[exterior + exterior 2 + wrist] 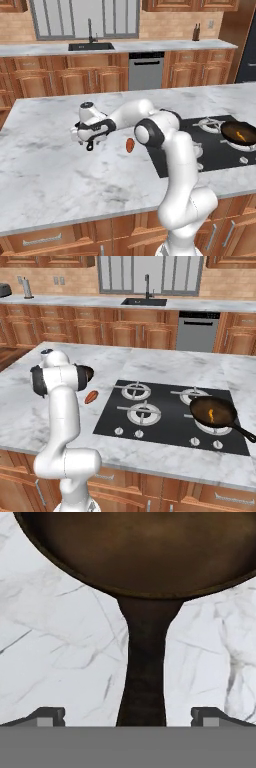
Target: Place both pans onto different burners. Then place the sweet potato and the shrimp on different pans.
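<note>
Farthest left on the marble island counter we find the gripper, its jaws spread wide and gripping nothing, poised low over the stone. In the hand view the two fingertips stand on either side of the long black handle of the second pan, apart from it, and the pan's dark brown bowl lies just beyond on the marble. From the right base view we glimpse that pan behind the arm's elbow, left of the cooktop. Just to its right rests the sweet potato, on the counter between the gripper and the edge of the black glass cooktop. Next we reach the burners: the two left ones are bare. Farthest right, the first pan sits on the near right burner, handle pointing toward the right front, and the shrimp lies inside it.
</note>
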Motion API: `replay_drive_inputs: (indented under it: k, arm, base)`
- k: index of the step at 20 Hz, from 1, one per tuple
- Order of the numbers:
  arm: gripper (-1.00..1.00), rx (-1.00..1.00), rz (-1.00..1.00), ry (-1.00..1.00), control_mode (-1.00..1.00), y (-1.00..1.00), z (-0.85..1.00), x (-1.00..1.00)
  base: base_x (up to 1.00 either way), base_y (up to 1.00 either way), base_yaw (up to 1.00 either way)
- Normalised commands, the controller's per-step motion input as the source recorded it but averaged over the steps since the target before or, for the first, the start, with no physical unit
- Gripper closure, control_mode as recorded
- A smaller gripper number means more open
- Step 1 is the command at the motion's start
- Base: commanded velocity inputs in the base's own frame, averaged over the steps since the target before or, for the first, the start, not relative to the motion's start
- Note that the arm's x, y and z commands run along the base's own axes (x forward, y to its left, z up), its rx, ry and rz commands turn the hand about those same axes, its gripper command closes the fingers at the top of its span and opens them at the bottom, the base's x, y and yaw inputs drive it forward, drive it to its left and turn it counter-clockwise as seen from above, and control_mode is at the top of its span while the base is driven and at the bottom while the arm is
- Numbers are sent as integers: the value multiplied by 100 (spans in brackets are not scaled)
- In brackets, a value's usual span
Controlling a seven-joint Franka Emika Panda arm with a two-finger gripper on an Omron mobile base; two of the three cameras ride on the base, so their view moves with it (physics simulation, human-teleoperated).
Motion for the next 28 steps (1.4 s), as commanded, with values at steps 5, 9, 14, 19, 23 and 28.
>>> replay_drive_inputs:
  k: [5,9,14,19,23,28]
  arm:
    - [-100,0,0,0,-100,1,-23,15]
    - [100,0,0,0,-100,0,-8,9]
    - [100,0,0,-3,-100,0,2,2]
    - [100,0,0,-13,-100,0,37,-1]
    - [100,0,-2,-6,-100,-2,55,-4]
    - [100,0,-2,-2,-100,-30,33,-34]
  base:
    - [0,0,0]
    - [0,0,0]
    - [0,0,0]
    - [0,0,0]
    - [0,0,0]
    - [0,0,0]
